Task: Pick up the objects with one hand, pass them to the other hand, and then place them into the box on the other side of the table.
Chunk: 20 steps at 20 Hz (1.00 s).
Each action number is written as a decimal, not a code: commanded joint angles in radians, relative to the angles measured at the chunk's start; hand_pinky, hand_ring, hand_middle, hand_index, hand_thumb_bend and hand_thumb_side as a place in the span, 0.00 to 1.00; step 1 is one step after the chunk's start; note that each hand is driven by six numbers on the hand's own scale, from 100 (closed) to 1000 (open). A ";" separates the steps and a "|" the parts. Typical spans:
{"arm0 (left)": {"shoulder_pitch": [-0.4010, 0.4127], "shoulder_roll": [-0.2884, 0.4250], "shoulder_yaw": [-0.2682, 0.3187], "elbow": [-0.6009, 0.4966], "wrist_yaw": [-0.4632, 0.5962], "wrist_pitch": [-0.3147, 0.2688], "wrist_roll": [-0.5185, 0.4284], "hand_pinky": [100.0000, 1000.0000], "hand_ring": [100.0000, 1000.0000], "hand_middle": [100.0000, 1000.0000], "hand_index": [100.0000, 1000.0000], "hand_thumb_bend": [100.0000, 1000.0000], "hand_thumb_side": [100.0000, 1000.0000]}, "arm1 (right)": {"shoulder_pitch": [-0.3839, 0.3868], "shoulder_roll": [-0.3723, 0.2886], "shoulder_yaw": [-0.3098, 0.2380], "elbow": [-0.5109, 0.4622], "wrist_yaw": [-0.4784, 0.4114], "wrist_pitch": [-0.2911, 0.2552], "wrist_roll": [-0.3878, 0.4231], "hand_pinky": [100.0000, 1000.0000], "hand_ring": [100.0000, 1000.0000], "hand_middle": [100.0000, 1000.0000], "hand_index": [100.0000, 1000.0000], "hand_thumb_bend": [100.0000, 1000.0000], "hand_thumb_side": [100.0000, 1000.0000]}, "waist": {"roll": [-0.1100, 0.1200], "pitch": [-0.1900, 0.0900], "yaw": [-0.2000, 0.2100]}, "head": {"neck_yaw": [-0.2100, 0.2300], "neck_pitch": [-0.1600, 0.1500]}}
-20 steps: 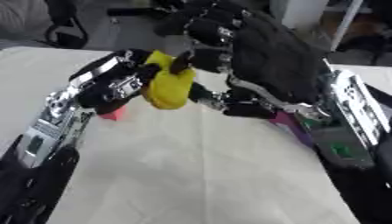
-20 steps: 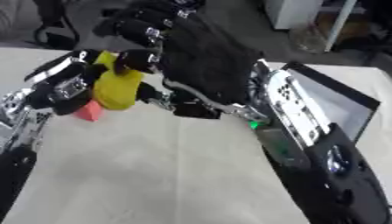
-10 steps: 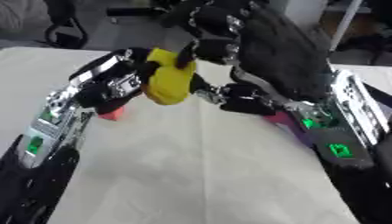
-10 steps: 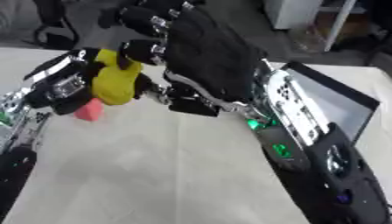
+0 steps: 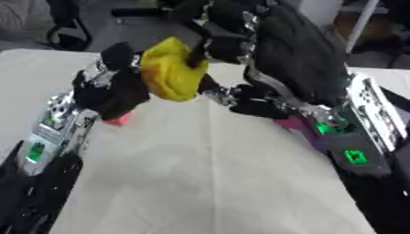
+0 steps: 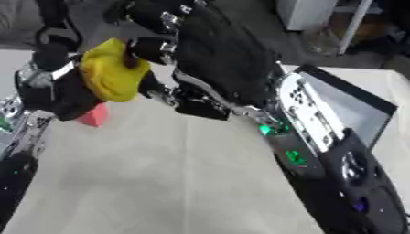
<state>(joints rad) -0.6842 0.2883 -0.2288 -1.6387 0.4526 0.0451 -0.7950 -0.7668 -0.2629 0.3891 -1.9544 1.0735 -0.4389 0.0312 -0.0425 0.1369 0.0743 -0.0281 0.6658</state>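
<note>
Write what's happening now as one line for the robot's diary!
stage: handover | yellow object: between both hands, above table | left hand: holding it | right hand: fingers on it | pink block: on table

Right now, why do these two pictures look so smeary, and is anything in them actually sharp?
Left eye view: soft blur throughout; the yellow object between the left hand and right hand has fuzzy edges, and the pink block is only a smudge. Right eye view: equally soft, with the green lights on the right arm smeared. Lighting is even on the table, with faint shadows and no strong glare.
</note>
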 commanded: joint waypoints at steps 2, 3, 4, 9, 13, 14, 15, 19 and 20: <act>-0.013 0.008 0.018 -0.005 0.005 -0.004 -0.008 0.79 0.78 0.76 0.84 0.64 0.94 | -0.021 -0.013 -0.009 -0.013 0.005 0.001 -0.011 0.83 0.78 0.75 0.28 0.10 0.00 | 0.003 -0.014 -0.002 | -0.003 -0.006; -0.013 0.009 0.019 -0.004 0.004 -0.004 -0.006 0.79 0.79 0.76 0.84 0.64 0.95 | -0.022 -0.013 -0.010 -0.013 0.006 0.001 -0.012 0.83 0.78 0.74 0.28 0.09 0.00 | 0.003 -0.014 -0.003 | -0.003 -0.007; -0.013 0.010 0.022 -0.002 0.002 -0.004 -0.003 0.80 0.79 0.76 0.84 0.64 0.95 | -0.023 -0.014 -0.011 -0.014 0.007 0.001 -0.014 0.83 0.78 0.74 0.28 0.09 0.00 | 0.003 -0.015 -0.003 | -0.003 -0.007; -0.008 0.015 0.038 0.008 -0.015 -0.010 0.008 0.81 0.80 0.78 0.84 0.63 0.96 | -0.026 -0.018 -0.020 -0.016 0.010 0.008 -0.023 0.83 0.78 0.74 0.28 0.10 0.00 | 0.004 -0.016 -0.006 | -0.003 -0.009; 0.008 0.024 0.068 0.035 -0.053 -0.024 0.029 0.80 0.79 0.77 0.83 0.61 0.95 | -0.033 -0.036 -0.046 -0.013 0.006 0.035 -0.034 0.83 0.78 0.74 0.28 0.10 0.00 | 0.004 -0.017 -0.008 | -0.007 -0.009; 0.017 0.029 0.078 0.045 -0.064 -0.028 0.036 0.80 0.79 0.77 0.83 0.58 0.93 | -0.035 -0.046 -0.058 -0.010 0.003 0.047 -0.038 0.83 0.77 0.74 0.28 0.09 0.00 | 0.004 -0.017 -0.009 | -0.009 -0.010; 0.025 0.034 0.087 0.052 -0.077 -0.032 0.043 0.80 0.79 0.77 0.83 0.57 0.93 | -0.037 -0.057 -0.069 -0.007 -0.003 0.061 -0.044 0.83 0.77 0.74 0.28 0.08 0.00 | 0.005 -0.016 -0.009 | -0.012 -0.011; 0.070 0.050 0.125 0.070 -0.112 -0.044 0.073 0.80 0.79 0.77 0.82 0.55 0.92 | -0.038 -0.129 -0.145 0.018 -0.039 0.145 -0.076 0.82 0.76 0.73 0.26 0.05 0.00 | 0.006 -0.015 -0.008 | -0.024 -0.015; 0.083 0.055 0.134 0.070 -0.117 -0.046 0.080 0.80 0.79 0.77 0.82 0.55 0.92 | -0.036 -0.154 -0.170 0.031 -0.047 0.172 -0.086 0.82 0.76 0.73 0.25 0.04 0.00 | 0.005 -0.014 -0.008 | -0.027 -0.016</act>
<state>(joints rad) -0.5915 0.3179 -0.1147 -1.5596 0.3462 0.0024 -0.7266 -0.7843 -0.3734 0.2555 -1.9272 1.0402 -0.2954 -0.0439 -0.0412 0.1368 0.0673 -0.0490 0.6650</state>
